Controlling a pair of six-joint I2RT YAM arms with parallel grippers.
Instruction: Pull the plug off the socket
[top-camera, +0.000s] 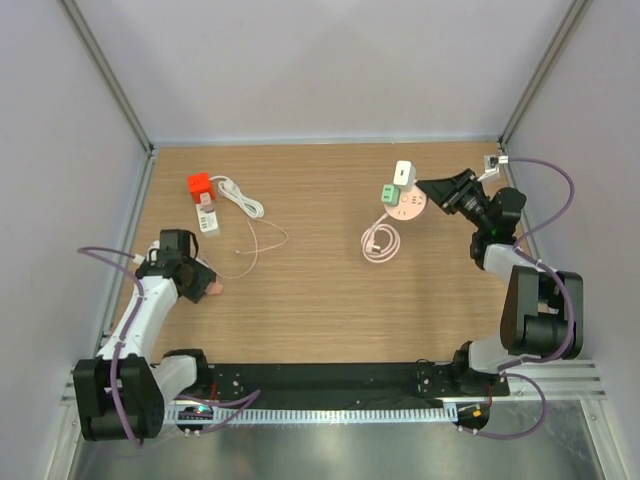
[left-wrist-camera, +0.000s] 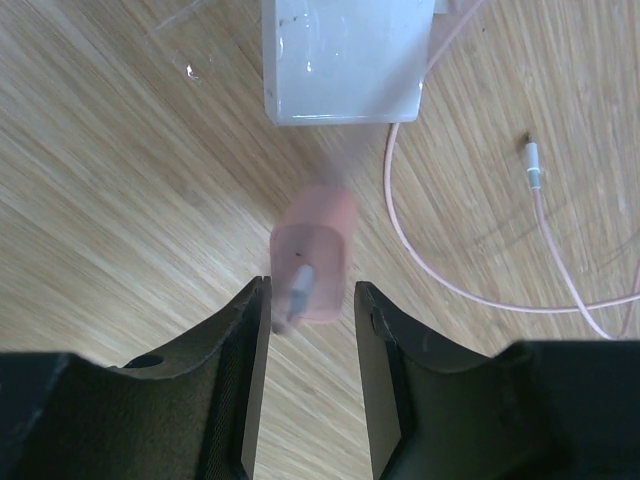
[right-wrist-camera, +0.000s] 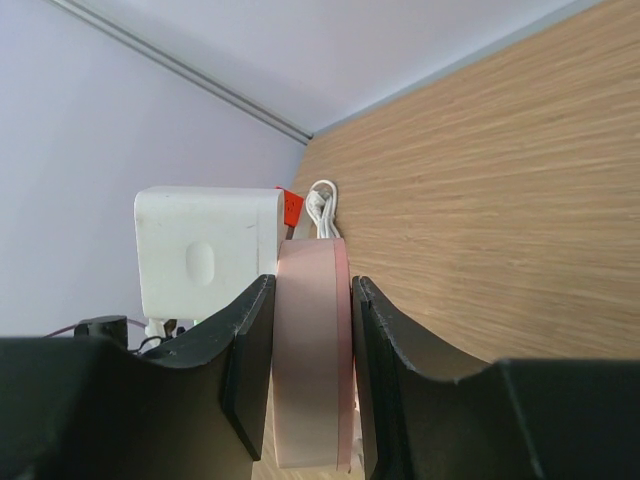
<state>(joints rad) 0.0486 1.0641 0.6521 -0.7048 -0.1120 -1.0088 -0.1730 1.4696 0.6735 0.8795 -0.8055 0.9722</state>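
The right gripper (top-camera: 426, 195) clamps the round pink socket (top-camera: 408, 210) by its rim, likely bracing it; the left gripper (left-wrist-camera: 310, 292), fingers narrow, flanks a blurred pink plug (left-wrist-camera: 315, 245), hold unclear.

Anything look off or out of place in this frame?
One thing: the pink plug at the tips of the left tool is smeared while the fingers and table are sharp, so it may be slipping; grip unclear. The right tool squarely clamps the round pink socket.
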